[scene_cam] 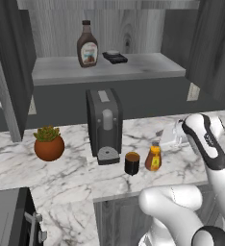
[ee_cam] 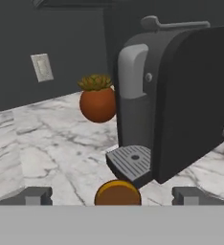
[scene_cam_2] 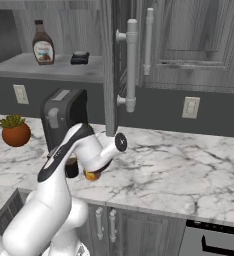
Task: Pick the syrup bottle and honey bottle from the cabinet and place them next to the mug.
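While the honey bottle [scene_cam: 153, 158] stands upright on the bench [scene_cam: 66, 173] just beside the mug [scene_cam: 132, 163], the step in hand reads as releasing it and clearing away — half the task judged done.

Item, claw [ee_cam: 111, 196]: spread wide, holding nothing; its two tips stand either side of the mug's brown top in the hand view, apart from it.

Item, syrup bottle [scene_cam: 87, 44]: upright on the cabinet [scene_cam: 109, 69] shelf, well apart from the arm, beside a small dark object [scene_cam: 115, 57].

Item, coffee machine [scene_cam: 105, 125]: behind and to the left of mug and honey bottle. Plant pot [scene_cam: 49, 144]: to the machine's left.

Handling note: withdraw straight back along the claw's own axis before lifting, so neither tip clips the mug and topples it into the bottle. Once clear, rise well above the coffee machine before reaching for the shelf — the syrup bottle is tall and narrow-necked, likely best taken around the body, below the neck.

Pose: arm bent low over the bench edge, forearm angled down, hand roughly level and facing the coffee machine.
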You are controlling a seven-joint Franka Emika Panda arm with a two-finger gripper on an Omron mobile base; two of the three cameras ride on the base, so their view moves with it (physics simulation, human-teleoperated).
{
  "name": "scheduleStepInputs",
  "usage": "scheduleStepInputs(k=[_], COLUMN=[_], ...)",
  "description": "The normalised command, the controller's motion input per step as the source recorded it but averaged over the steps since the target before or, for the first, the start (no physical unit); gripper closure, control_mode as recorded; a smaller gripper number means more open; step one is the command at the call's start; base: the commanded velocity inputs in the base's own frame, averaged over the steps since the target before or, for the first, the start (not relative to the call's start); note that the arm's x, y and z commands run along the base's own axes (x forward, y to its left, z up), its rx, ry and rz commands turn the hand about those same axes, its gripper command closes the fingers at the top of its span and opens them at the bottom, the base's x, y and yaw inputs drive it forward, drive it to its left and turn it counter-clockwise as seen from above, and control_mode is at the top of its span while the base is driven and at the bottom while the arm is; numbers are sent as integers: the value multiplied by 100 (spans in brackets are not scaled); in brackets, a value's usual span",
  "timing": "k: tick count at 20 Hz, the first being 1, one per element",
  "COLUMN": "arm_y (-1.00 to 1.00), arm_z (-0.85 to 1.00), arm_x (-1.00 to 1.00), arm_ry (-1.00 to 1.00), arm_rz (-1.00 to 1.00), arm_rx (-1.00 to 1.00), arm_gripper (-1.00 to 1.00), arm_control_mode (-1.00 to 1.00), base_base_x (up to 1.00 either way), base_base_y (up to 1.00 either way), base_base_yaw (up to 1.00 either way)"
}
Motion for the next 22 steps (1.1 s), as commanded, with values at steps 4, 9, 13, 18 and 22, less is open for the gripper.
scheduleStepInputs(k=[4,9,13,18,22], arm_y=[18,22,26,26,24], arm_z=[37,38,40,50,61], arm_x=[-1,-3,-4,-16,-34], arm_ry=[2,8,9,7,0], arm_rz=[-10,-18,-23,-21,-12], arm_rx=[0,0,0,0,0], arm_gripper=[-100,-100,-100,-100,-100], arm_control_mode=[-100,-100,-100,-100,-100], base_base_x=[0,0,0,0,0], base_base_y=[0,0,0,0,0], base_base_yaw=[0,0,0,0,0])
